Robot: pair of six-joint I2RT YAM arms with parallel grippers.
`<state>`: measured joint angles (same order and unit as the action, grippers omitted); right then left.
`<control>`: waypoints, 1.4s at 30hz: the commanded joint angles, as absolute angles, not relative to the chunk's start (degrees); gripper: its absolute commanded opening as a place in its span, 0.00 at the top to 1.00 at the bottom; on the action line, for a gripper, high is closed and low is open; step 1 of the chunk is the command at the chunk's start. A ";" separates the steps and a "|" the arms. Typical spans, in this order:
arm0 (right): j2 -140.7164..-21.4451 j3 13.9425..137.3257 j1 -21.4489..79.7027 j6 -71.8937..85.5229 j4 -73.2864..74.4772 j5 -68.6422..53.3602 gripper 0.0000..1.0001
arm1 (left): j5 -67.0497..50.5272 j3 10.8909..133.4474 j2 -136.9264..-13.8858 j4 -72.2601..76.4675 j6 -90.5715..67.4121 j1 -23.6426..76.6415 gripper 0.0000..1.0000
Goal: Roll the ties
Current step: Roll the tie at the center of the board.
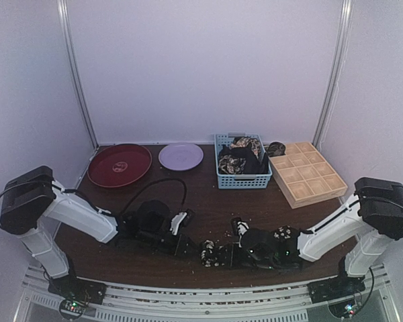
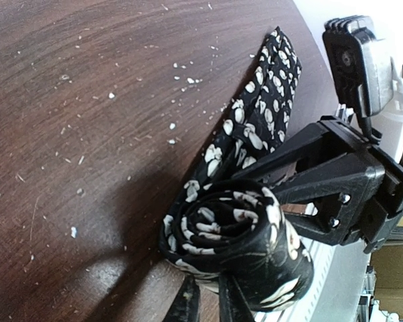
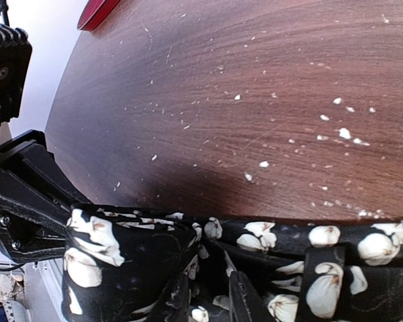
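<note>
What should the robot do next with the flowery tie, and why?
Probably roll the coil one more turn along the flat tail. The tie is only partly rolled: a coil sits at the left gripper, the right gripper pinches it, and a flat length lies on the table.

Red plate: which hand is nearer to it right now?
Left. The left hand grips the rolled tie front-centre, down-right of the red plate in the top view; the right hand holds the same tie just beyond, slightly farther.
</note>
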<state>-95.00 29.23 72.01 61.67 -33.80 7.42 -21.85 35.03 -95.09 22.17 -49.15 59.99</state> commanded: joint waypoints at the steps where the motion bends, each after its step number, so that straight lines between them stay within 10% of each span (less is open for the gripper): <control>1: -93.03 27.79 72.33 61.17 -30.50 11.47 0.77 | -20.79 36.90 -96.23 20.93 -47.72 60.29 0.87; 42: -92.06 23.88 72.29 58.48 -42.78 7.08 0.79 | -18.29 46.25 -98.93 15.77 -45.15 62.70 0.81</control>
